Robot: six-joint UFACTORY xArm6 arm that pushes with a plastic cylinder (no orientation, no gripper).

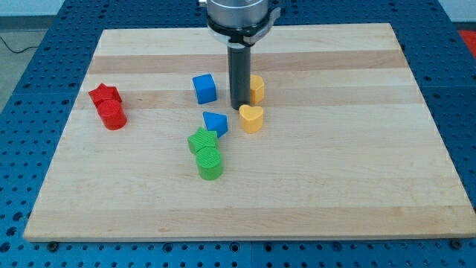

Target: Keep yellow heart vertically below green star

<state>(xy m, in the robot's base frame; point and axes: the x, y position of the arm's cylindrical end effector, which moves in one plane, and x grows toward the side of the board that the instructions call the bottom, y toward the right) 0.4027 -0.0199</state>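
Observation:
The yellow heart [251,117] lies near the board's middle. The green star [201,140] lies to its lower left, touching a green cylinder [210,162] just below it. My tip [239,109] is at the lower end of the dark rod, right at the heart's upper left edge, touching or nearly touching it. The rod hides part of another yellow block [256,88] just above the heart.
A blue cube [204,88] sits left of the rod. A blue triangular block [215,123] lies between the heart and the green star. A red star [105,94] and a red cylinder [113,115] sit at the view's left. The wooden board [357,171] rests on a blue table.

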